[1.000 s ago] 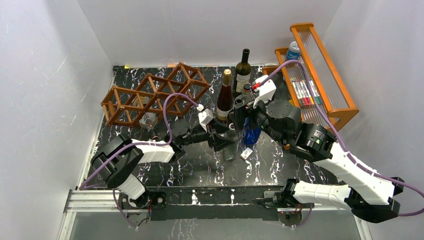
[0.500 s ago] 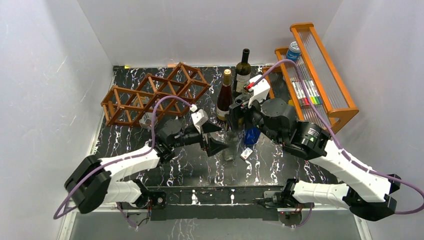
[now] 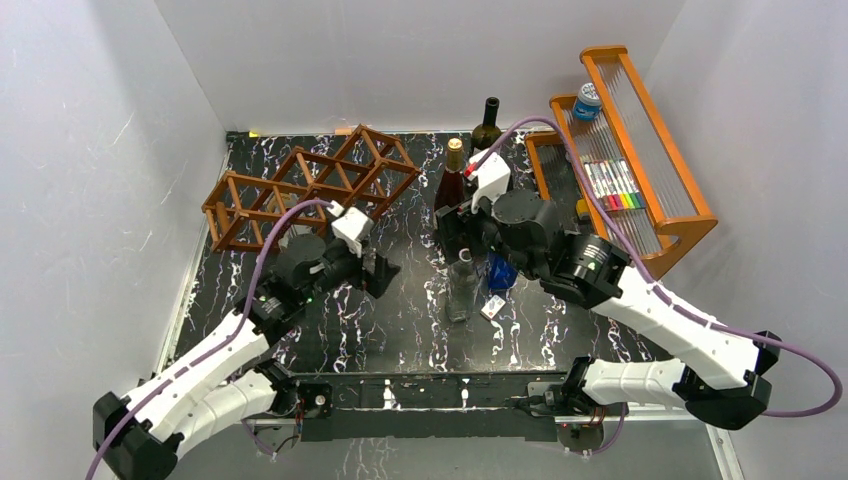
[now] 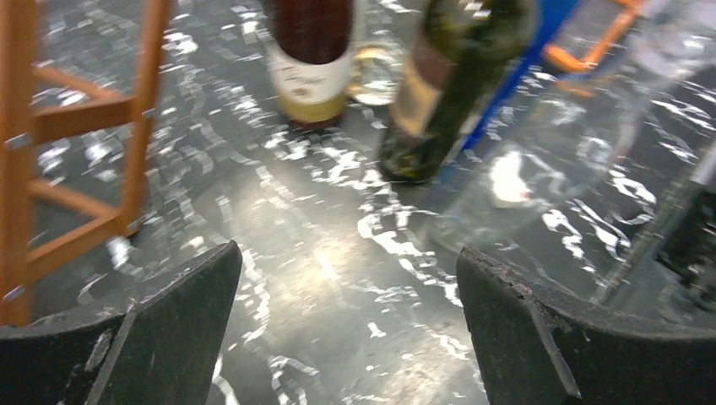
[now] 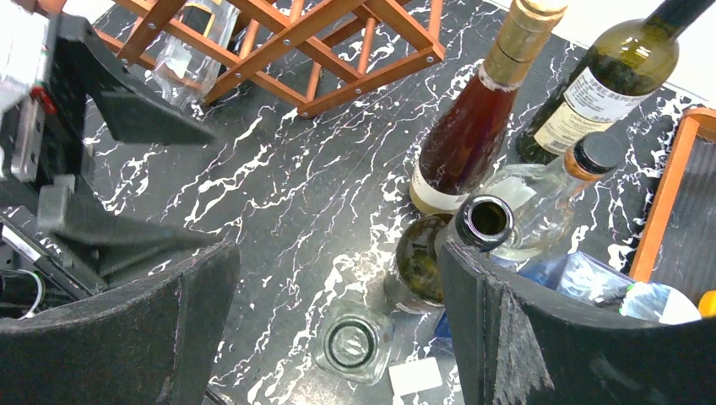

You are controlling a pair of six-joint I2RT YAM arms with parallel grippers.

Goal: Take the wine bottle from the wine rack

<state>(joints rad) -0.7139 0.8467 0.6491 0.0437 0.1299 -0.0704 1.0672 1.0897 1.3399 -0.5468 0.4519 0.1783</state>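
At the near edge: we see the black marble table (image 3: pixel 400 335), white-veined, running back to plain white walls (image 3: pixel 100 150).
Left gripper (image 4: pixel 346 295): fingers spread wide with nothing between them, well above bare table, the rack's bars at its left.
Right gripper (image 5: pixel 338 287): jaws apart and empty, above the cluster of standing bottles.
Mid-table bottles: we count a clear glass bottle (image 5: pixel 353 344) nearest, an uncapped dark green bottle (image 5: pixel 426 261) behind it, then a clear brown-capped bottle (image 5: pixel 549 198), a gold-foiled red wine bottle (image 5: pixel 473 126) and a labelled green bottle (image 5: pixel 591 84).
Wine rack (image 3: pixel 310 185): back left, a reddish-brown lattice standing on the table.
Wine bottle (image 5: pixel 187 52): clear glass, lying in a lower cell of the rack, apart from both grippers.
Orange shelf (image 3: pixel 690 215): back right, where we make out coloured markers (image 3: pixel 610 190) and a blue-lidded jar (image 3: pixel 588 100).
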